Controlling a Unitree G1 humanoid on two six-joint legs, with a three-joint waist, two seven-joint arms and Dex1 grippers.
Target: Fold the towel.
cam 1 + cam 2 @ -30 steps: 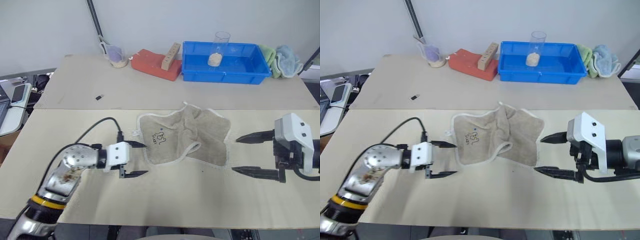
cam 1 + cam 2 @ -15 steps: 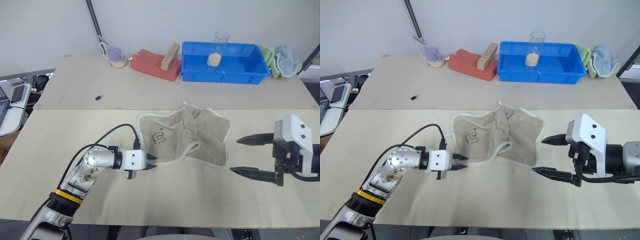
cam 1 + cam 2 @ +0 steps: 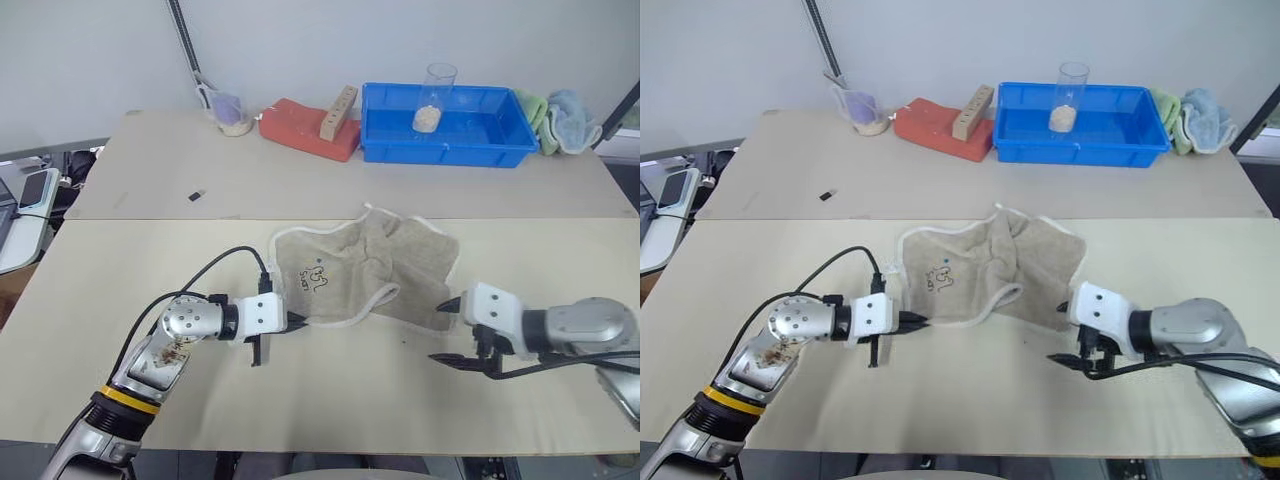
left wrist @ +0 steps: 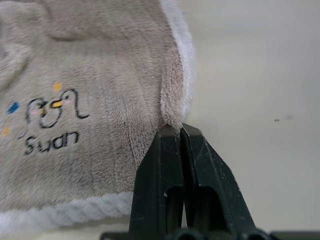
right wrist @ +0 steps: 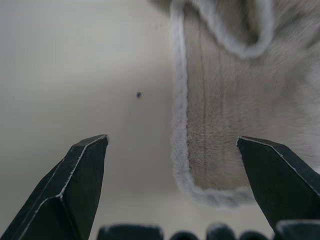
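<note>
Since the earlier frame the left claw (image 3: 297, 323) had closed, pinching the near left edge of the towel (image 3: 370, 270), and the right claw (image 3: 447, 331) had dropped towards the tabletop (image 3: 330, 400), fingers spread wide astride the towel's near right corner. The towel lay rumpled mid-tabletop, its motif (image 4: 47, 112) facing up.

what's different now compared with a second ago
The left gripper moved in to the towel and shut on its near left edge. The right gripper dropped towards the table by the towel's near right corner, jaws open around it. The towel and the blue bin stayed put.
</note>
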